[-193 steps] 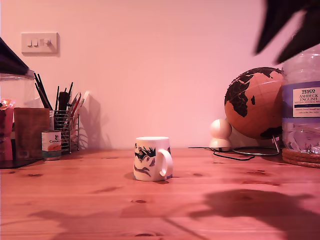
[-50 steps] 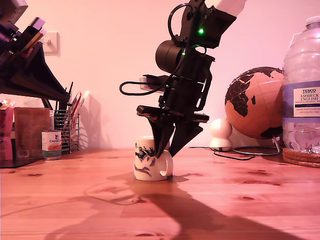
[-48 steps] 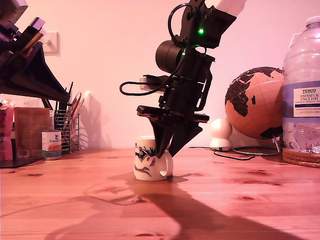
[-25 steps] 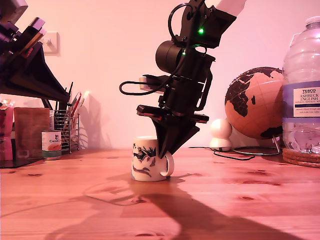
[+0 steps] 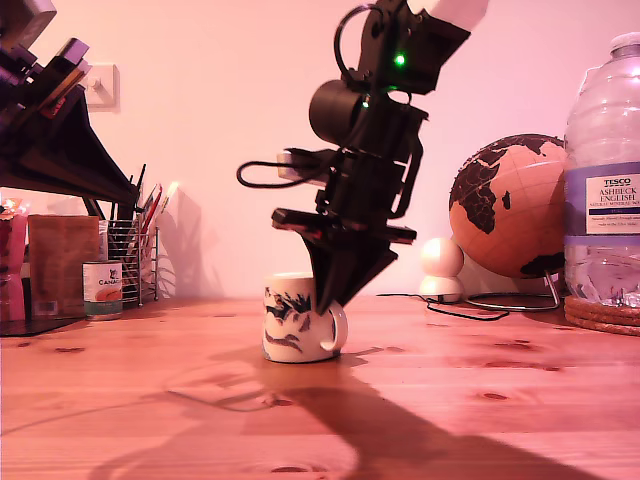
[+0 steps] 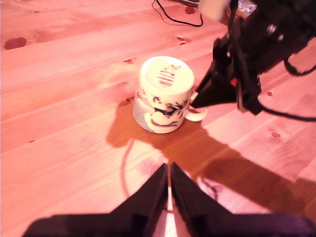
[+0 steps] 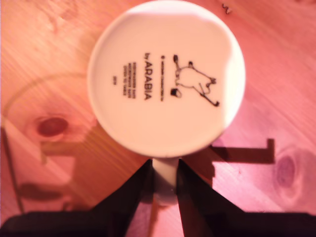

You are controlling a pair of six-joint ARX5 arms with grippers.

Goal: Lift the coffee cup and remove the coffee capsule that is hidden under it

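Where the wooden table (image 5: 480, 400) meets the wall, we see a water bottle (image 5: 602, 180) and a globe (image 5: 508, 205) at the exterior view's right, a mesh pen holder (image 5: 132, 255) and a small tin can (image 5: 102, 288) at its left. Our second arm (image 5: 375, 130) descends steeply over mid-table. Our second gripper (image 5: 325, 300) is pinched on the handle of the coffee cup (image 5: 292, 318), which stands upside down on the table, its printed base (image 7: 165, 76) facing up. Our first gripper (image 6: 169, 185), fingers pressed together on nothing, hangs well apart from the cup. The capsule is out of sight.
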